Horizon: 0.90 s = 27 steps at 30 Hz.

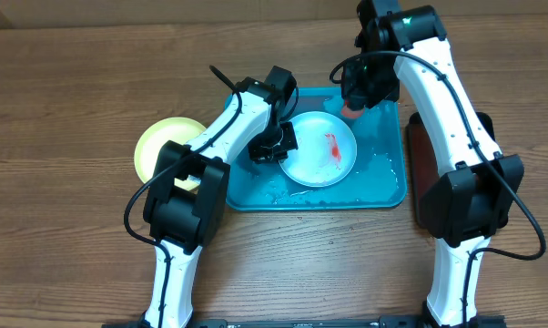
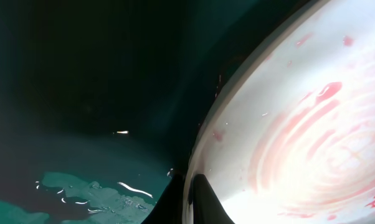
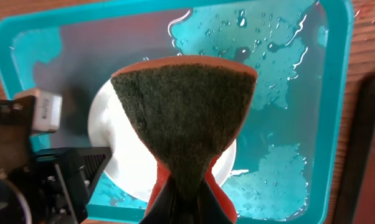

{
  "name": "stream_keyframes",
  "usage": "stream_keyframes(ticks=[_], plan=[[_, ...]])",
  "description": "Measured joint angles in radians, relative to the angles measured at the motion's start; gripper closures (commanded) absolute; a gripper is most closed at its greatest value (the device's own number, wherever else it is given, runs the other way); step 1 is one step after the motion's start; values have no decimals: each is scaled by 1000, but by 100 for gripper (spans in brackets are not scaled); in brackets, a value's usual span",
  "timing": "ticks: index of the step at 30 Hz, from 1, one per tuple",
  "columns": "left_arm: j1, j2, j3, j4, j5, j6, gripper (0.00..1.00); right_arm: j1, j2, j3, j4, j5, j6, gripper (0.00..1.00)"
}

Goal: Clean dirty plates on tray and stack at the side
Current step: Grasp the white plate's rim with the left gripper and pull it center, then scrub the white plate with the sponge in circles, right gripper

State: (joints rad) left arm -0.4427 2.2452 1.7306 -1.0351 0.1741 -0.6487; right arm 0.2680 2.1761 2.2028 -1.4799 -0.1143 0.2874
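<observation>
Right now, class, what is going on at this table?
The left gripper pinches the rim of a sauce-smeared white plate in the wet turquoise tray. The right gripper holds a green-faced sponge over the plate; its red smear is unwiped. A yellow-green plate sits on the table beside the tray.
</observation>
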Motion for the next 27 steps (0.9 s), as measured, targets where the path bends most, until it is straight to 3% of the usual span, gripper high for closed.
stream_keyframes(ticks=[15,27], plan=[[21,-1,0,33,-16,5,96,26,0,-325,231,-106,2,96],[90,-1,0,56,24,111,96,53,0,-590,497,-146,51,96]])
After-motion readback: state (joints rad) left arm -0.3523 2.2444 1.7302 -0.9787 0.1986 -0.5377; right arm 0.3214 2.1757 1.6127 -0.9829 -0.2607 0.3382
